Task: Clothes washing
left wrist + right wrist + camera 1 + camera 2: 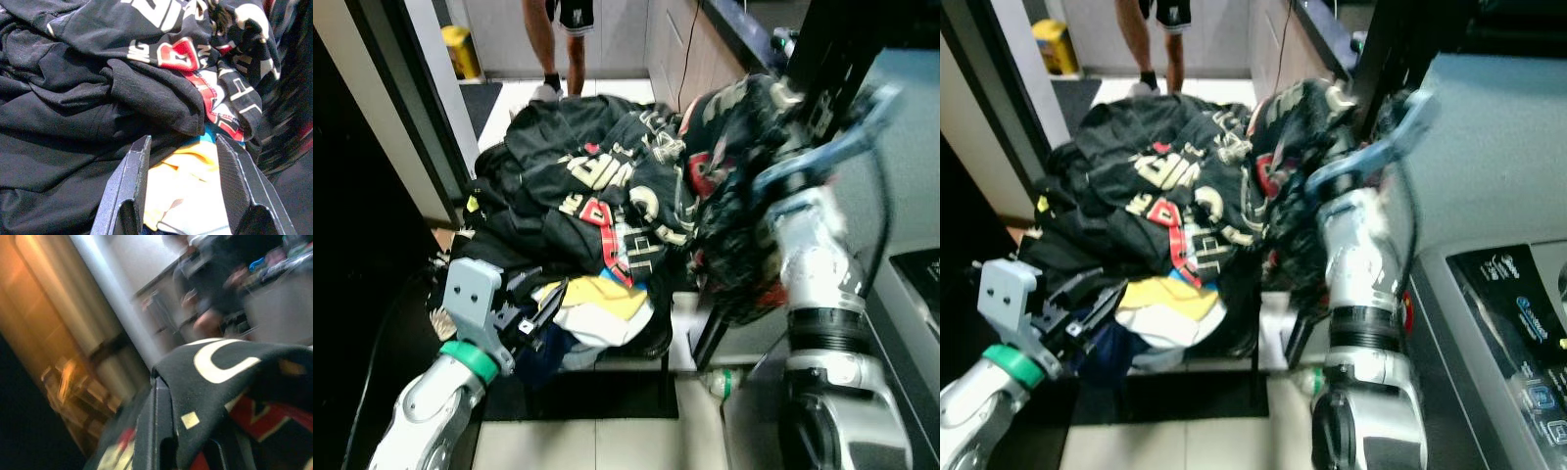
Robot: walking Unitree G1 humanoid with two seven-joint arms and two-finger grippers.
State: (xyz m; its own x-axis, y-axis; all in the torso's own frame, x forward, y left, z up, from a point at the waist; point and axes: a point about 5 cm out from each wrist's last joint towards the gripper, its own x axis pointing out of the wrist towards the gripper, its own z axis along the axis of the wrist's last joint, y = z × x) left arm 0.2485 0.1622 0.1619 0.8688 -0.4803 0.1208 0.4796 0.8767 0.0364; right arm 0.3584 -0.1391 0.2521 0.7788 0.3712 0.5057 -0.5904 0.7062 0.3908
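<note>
Our left jaws stand apart with nothing between them, while our right jaws are buried under a garment, so we cannot tell how they stand, though that garment hangs from them.

Left eye view: the left gripper [543,311] sits low at the near edge of the clothes pile [578,186], its tips just beside the yellow and white cloth [597,308] at the pile's front. The pile lies ahead of and above these jaws, stretching away from us toward a person's legs [558,49] on the far floor. The right arm is raised on the right, a dark patterned garment [734,196] draped over the right gripper [759,147] and hanging down. For the pile, the left arm is plainly the nearer one.

Right eye view: here we also get the washing machine [1498,176] at our right, its control panel [1528,333] near the lower corner. The lifted garment hangs just beside its side wall, so we judge the coming move carries it rightward, over the top.

Left wrist view: both fingers [124,186] frame the yellow cloth directly ahead, black fabric folded just beyond.

Right wrist view: blurred room, lettered cloth [220,382] draped across the gripper.
</note>
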